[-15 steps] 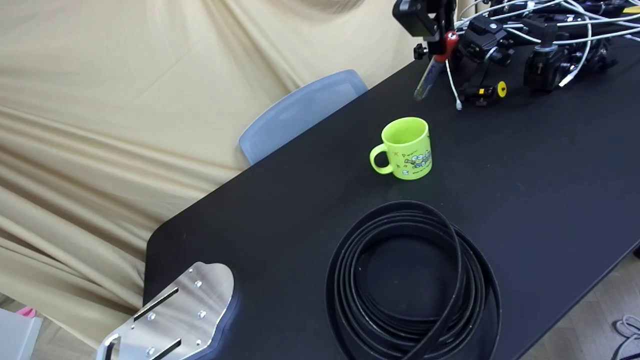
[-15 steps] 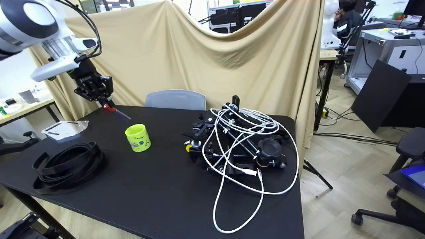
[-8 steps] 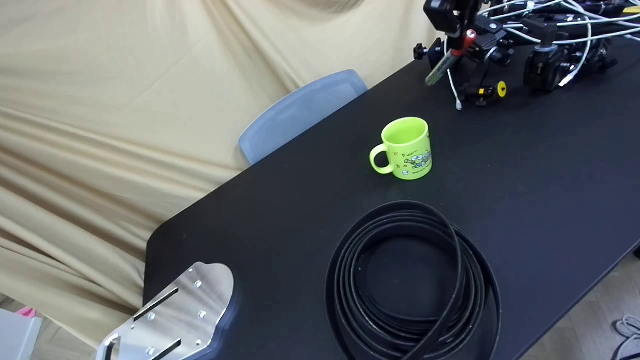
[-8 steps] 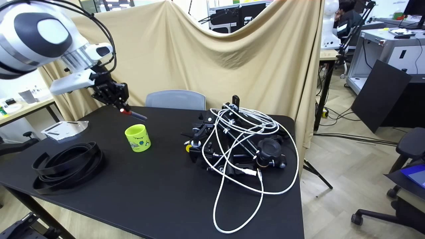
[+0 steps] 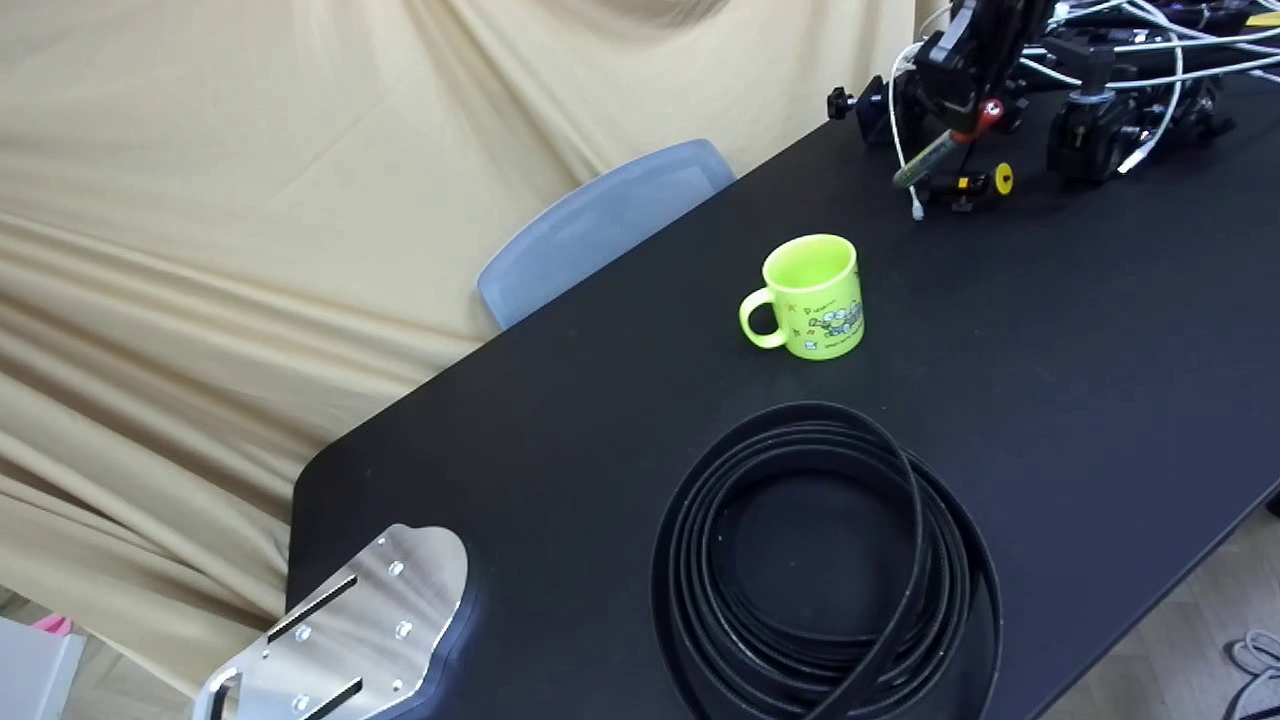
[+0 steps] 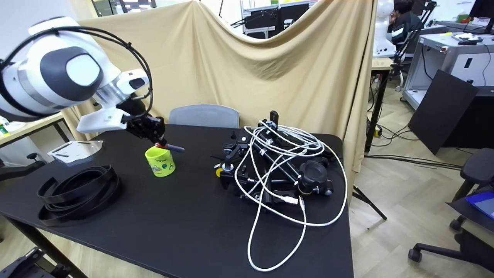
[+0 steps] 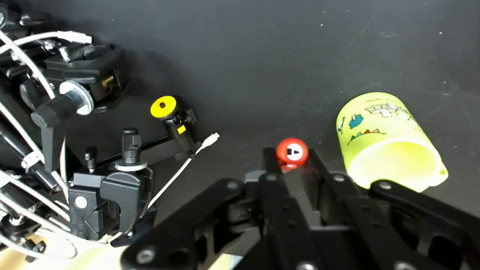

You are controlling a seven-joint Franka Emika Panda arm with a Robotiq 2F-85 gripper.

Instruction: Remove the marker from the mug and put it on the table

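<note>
The marker (image 5: 930, 158) has a red end and a dark bluish body. My gripper (image 7: 291, 159) is shut on its red end, which shows between the fingertips in the wrist view. The marker's body (image 6: 176, 148) juts out sideways, tilted slightly down, in an exterior view. The marker is outside the lime-green mug (image 5: 815, 305) and held above the black table (image 5: 600, 440). The mug stands upright; it shows to the right of the fingers in the wrist view (image 7: 378, 120). In an exterior view the gripper (image 6: 161, 143) appears just behind the mug's rim (image 6: 161, 164).
Black clamps and stands with white cables (image 6: 278, 166) lie on the table; a yellow-ended mount (image 7: 164, 107) is near the gripper in the wrist view. A coiled black cable (image 5: 690, 540) and a metal plate (image 5: 350, 630) lie to the left of the mug in an exterior view. A grey-blue chair (image 6: 204, 116) stands at the edge.
In both exterior views my gripper has moved to the right and lower, carrying the marker, which now lies closer to horizontal. The mug has not moved.
</note>
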